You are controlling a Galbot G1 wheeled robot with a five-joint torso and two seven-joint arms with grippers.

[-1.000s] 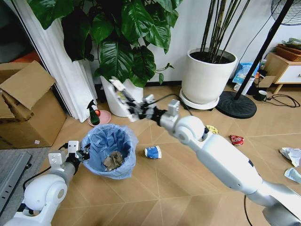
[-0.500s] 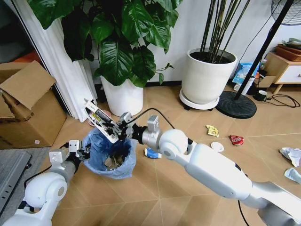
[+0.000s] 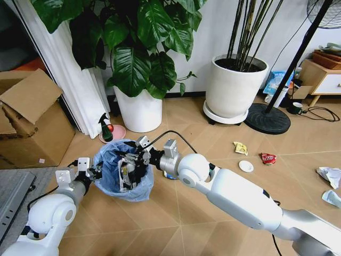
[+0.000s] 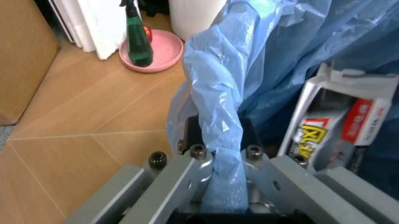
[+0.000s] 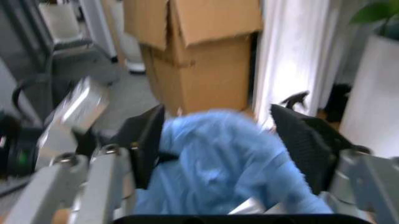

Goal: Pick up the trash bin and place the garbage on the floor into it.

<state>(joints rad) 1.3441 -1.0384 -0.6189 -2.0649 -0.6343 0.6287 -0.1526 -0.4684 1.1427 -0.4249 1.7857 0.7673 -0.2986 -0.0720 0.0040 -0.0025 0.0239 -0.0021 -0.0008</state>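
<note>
Right gripper (image 3: 129, 166) reaching into the mouth of the trash bin (image 3: 123, 169), fingers spread apart, black pads (image 5: 309, 150) standing either side of the blue liner in the right wrist view; nothing pinched between them. A flattened snack wrapper (image 3: 124, 174) with white, red and yellow print standing nearly upright inside the bin, right at the fingertips, touching or not impossible to judge. Same wrapper (image 4: 339, 128) seen from the left wrist leaning against the inner wall of the bag.

Left gripper (image 3: 94, 172) at the bin's near-left rim, clamped shut on a bunched fold of the light-blue bag (image 4: 219, 140), plastic squeezed tight between the jaws. Bin held there over the floor (image 3: 176, 218), lifted or resting not clear.

Further out, just beside the bin under the right forearm, a blue-and-white cup (image 3: 169, 174) mostly hidden. Well apart to the right on the wood: a yellow wrapper (image 3: 240, 148), a white round lid (image 3: 246, 166), a red wrapper (image 3: 268, 158), crumpled white tissues (image 3: 330, 175) near the picture's edge.

Behind the bin, a green spray bottle (image 3: 106, 129) on a pink saucer (image 3: 118, 133), a white plant pot (image 3: 139, 112) with broad leaves, a second larger white pot (image 3: 233, 88), a cardboard box (image 3: 32, 125) off to the left
</note>
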